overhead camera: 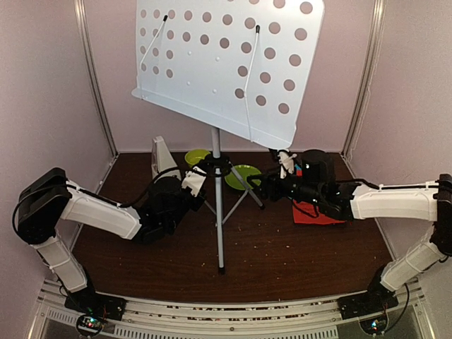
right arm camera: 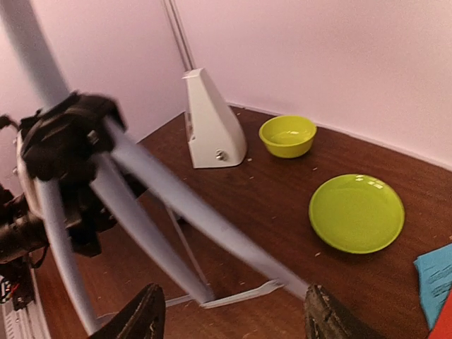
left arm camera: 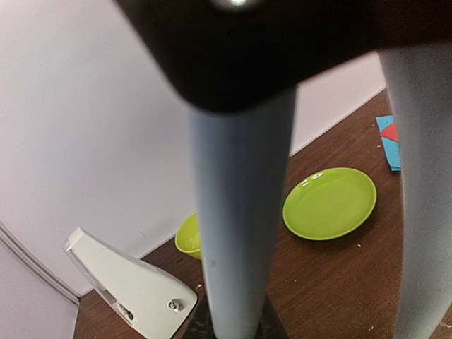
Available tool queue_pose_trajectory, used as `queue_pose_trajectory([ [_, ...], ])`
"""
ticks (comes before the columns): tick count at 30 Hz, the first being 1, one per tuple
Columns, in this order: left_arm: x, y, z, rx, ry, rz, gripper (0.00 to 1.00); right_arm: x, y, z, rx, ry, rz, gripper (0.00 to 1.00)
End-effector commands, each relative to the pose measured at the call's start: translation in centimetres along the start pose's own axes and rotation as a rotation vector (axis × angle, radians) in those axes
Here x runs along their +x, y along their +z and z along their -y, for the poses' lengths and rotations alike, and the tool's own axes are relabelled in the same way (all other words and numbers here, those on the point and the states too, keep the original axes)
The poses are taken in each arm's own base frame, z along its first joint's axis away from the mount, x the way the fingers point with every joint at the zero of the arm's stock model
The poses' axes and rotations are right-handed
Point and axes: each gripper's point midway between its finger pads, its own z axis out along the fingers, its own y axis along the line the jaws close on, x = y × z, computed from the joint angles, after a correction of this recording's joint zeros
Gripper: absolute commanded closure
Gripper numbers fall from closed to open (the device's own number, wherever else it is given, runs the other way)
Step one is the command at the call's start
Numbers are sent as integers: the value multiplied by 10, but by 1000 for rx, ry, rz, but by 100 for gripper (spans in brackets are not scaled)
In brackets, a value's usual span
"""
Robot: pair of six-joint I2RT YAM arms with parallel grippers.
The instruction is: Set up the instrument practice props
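– tripod [overhead camera: 217,212]: where does it stand in the overhead view?

– upright at mid-table between the two arms, legs splayed from the black joints [overhead camera: 215,164]. the perforated desk [overhead camera: 226,63] sits tilted on top of the pole [overhead camera: 215,145]. the metronome [overhead camera: 164,157] stands behind to the left. the red and blue music sheets [overhead camera: 318,212] lie flat to the right, partly under the right arm.

– state of the hands?

– right gripper [right arm camera: 233,319]: fingertips well apart. blurred grey legs cross in front of the gap and are not pinched. left gripper [overhead camera: 198,181]: up against the joint cluster. its own camera shows only a grey tube filling the middle of the frame and no fingers, so it cannot be told whether it is clamped.

– how should the stand handle?

– judged: thin tube, stiff but light, smooth and likely slippery under hard pads. the broad desk carried high probably makes it top-heavy and quick to tip if a leg is nudged sideways.

– where to take hold?

– low down, either on a leg close to the black joints or on the pole just above them, where the tube is braced. the desk's thin edge and its wire retainers [overhead camera: 251,78] look like poor places to grip.
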Motion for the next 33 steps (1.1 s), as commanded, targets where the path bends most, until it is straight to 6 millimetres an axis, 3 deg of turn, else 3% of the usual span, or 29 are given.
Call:
queue_pose_trajectory([
  [1,27,5,-19,-127,-49,-126,100,29,-4,-38,-111,184,-36,32],
  [9,30,3,-23,-162,-71,-140,100,51,16,-89,-219,298,-27,31],
  [17,31,-2,-21,-175,-86,-142,100,52,45,-109,-194,331,-8,35],
  [25,30,-6,-20,-180,-103,-142,100,62,55,-97,-91,363,-3,55],
  [31,30,-11,-19,-158,-142,-134,99,65,49,-91,-60,339,-11,90],
  [33,29,-12,-18,-141,-149,-130,93,66,47,-91,-66,321,-20,100],
])
